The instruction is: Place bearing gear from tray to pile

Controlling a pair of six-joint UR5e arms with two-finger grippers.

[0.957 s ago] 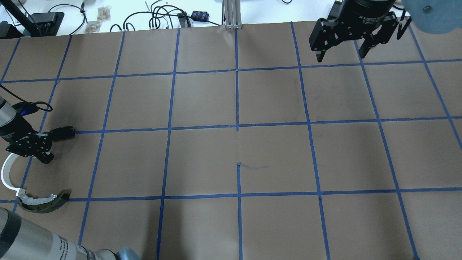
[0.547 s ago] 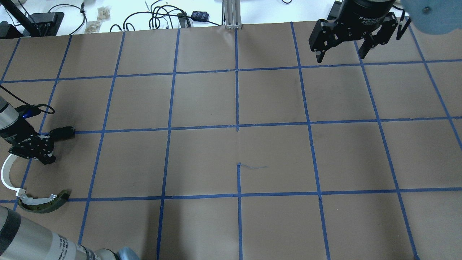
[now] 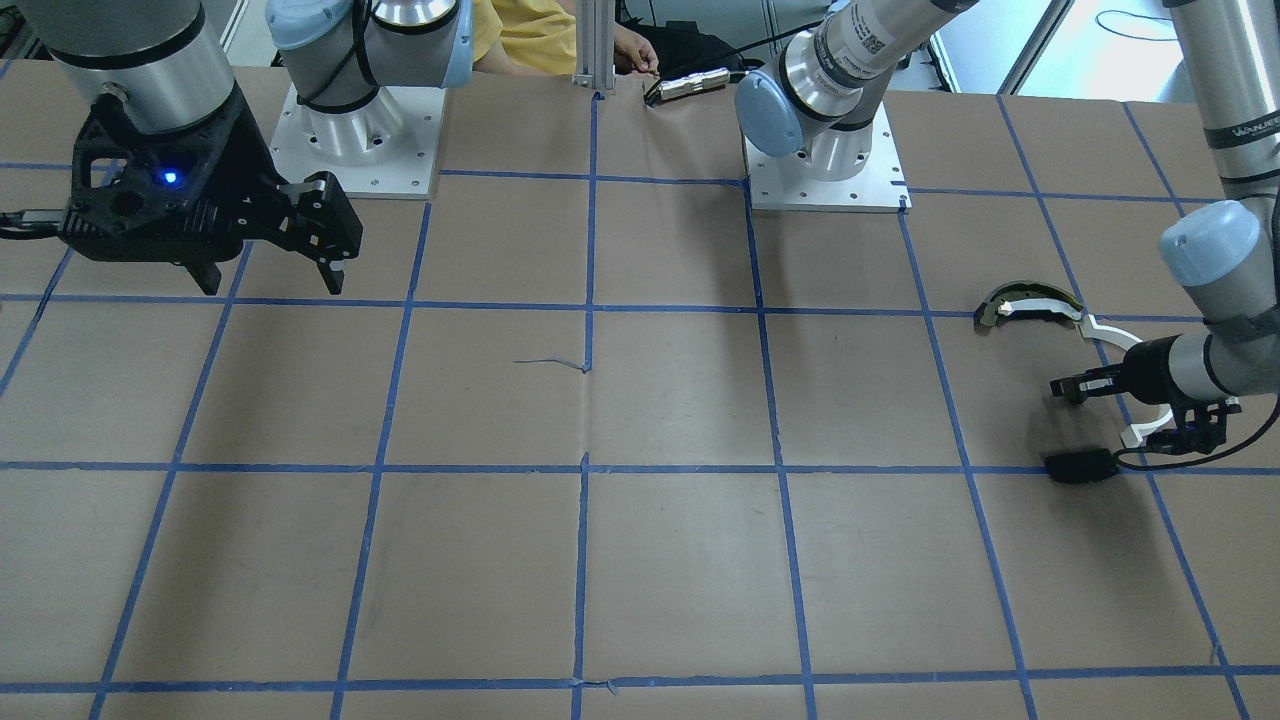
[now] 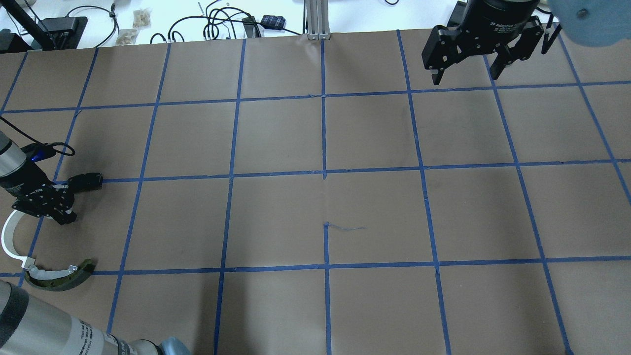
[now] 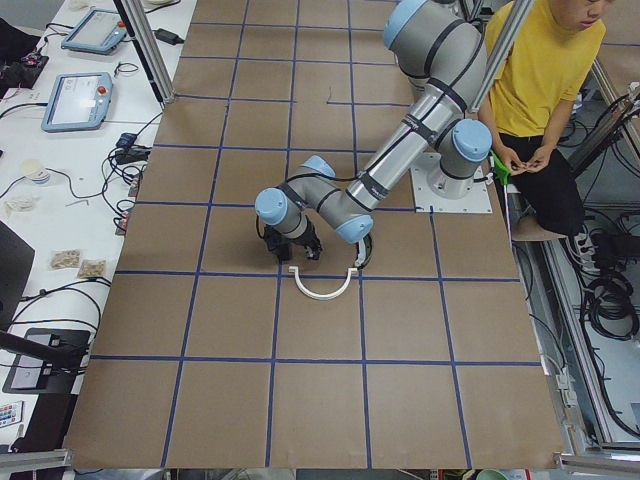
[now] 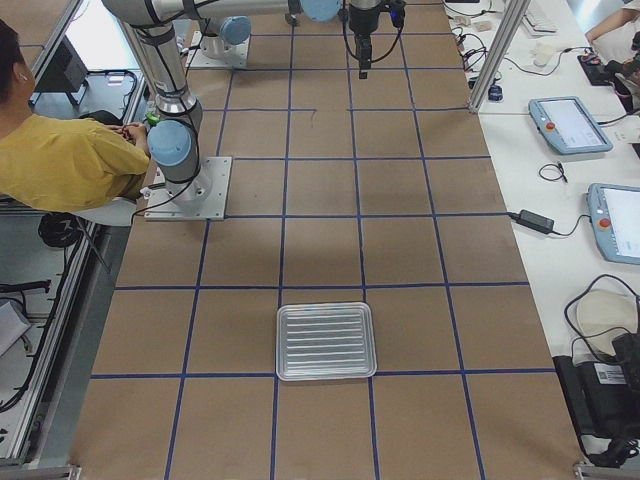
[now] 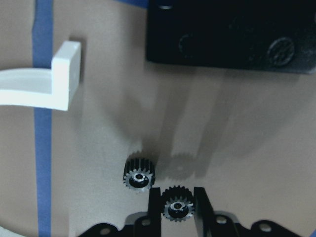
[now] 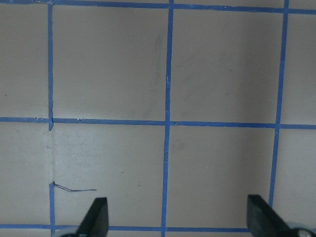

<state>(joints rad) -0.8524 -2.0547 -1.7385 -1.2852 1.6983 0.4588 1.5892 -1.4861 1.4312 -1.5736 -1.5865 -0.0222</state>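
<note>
In the left wrist view my left gripper (image 7: 177, 207) is shut on a small black bearing gear (image 7: 177, 205), held low over the paper. A second gear (image 7: 138, 175) lies just to its left. The pile surrounds it: a white arc strip (image 7: 64, 74), a flat black plate (image 7: 232, 34) and a dark-and-tan curved piece (image 4: 59, 276). In the overhead view the left gripper (image 4: 61, 214) is at the table's far left, between the plate (image 4: 85, 181) and the arc (image 4: 7, 236). My right gripper (image 4: 463, 69) hangs open and empty at the far right. The tray (image 6: 325, 375) looks empty.
Brown paper with a blue tape grid (image 4: 324, 172) covers the table. Cables and small devices (image 4: 231, 24) lie beyond the far edge. A person in yellow (image 5: 545, 80) sits behind the robot bases. Tablets (image 6: 570, 125) lie on the side bench.
My left gripper has shifted very slightly over the pile. The right gripper and the pile parts have not moved.
</note>
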